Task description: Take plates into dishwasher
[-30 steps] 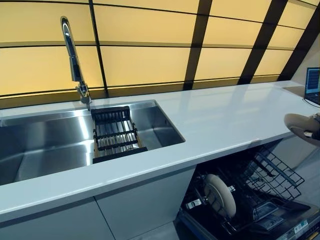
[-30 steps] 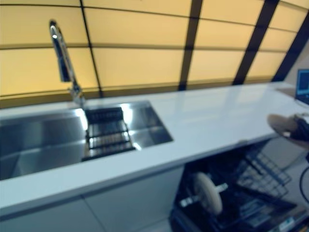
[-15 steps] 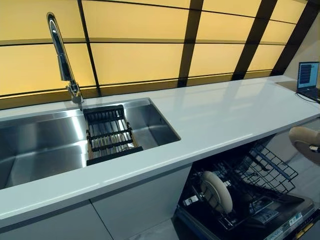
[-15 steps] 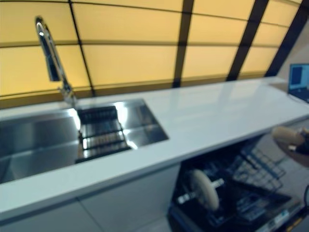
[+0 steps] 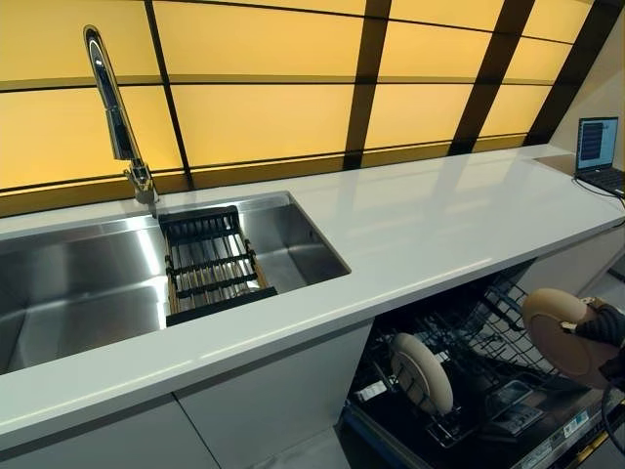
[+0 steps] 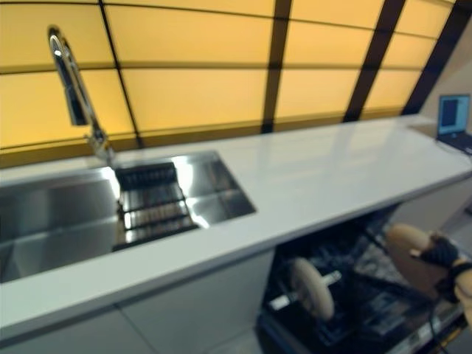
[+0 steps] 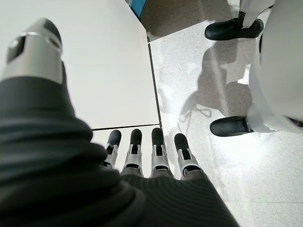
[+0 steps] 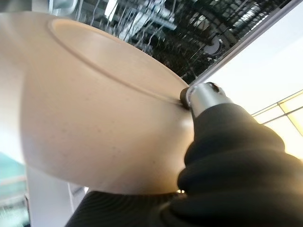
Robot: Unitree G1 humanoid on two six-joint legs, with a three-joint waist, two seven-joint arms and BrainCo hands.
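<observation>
My right hand is shut on a beige plate, held on edge above the right side of the open dishwasher's black wire rack. In the right wrist view the plate's underside fills the frame, my thumb pressed on it, with the rack behind. Another beige plate stands upright in the rack's left part. My left hand shows only in its wrist view, fingers straight and empty, hanging over the floor.
A white countertop runs over the dishwasher. A steel sink with a tall faucet and a black drying rack lies at the left. A laptop sits at the far right. My own black feet stand on the floor.
My right hand has lowered the plate from countertop height down in front of the open dishwasher rack. The camera has shifted slightly to the right.
</observation>
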